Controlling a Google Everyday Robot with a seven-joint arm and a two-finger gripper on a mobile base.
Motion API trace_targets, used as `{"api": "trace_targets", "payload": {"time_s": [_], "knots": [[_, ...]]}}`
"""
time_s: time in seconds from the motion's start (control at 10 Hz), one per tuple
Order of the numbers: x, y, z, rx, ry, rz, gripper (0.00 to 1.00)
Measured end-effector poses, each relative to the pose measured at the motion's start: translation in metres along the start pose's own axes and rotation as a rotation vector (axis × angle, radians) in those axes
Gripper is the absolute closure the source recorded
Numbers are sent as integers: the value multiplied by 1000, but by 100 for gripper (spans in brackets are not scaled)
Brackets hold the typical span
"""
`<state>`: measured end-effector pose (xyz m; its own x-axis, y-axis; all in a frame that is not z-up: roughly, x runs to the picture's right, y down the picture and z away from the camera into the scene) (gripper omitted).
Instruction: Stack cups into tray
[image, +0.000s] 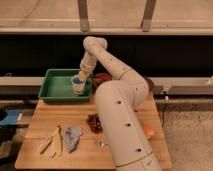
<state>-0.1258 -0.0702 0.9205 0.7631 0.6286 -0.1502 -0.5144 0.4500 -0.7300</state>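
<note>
Green tray (56, 93): plastic, rectangular, raised sides, smooth inside, sitting at the far left edge of the table (45, 122). Table: pale wooden planks, grain running lengthwise.

Cups (77, 86): a cream one below with a light blue one nested on top, rounded and smooth-walled, standing upright at the right end of the tray, close to its right wall.

End effector (81, 75): directly over the cups, at the blue rim; contact with the rim probable but not certain, and spread or pinched cannot be told from here. Arm (117, 100): glossy white shell, thick and rounded, dotted with small dark holes, arching from the near right of the table up and back down to the tray.

Red-orange bowl (101, 78): just right of the tray, partly hidden behind the arm. On the near half of the table: dark reddish clustered lump (93, 122), bumpy in texture; grey-blue crumpled cloth-like thing (71, 137); pale yellowish pieces like banana peel lying beside the cloth; small metallic piece (101, 143) near the arm's base; orange rounded object (148, 131) at the right edge.
</note>
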Motion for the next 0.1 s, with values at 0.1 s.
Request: {"api": "trace_targets", "payload": {"time_s": [0.1], "knots": [[5, -3, 4, -21, 0, 5, 97]]}}
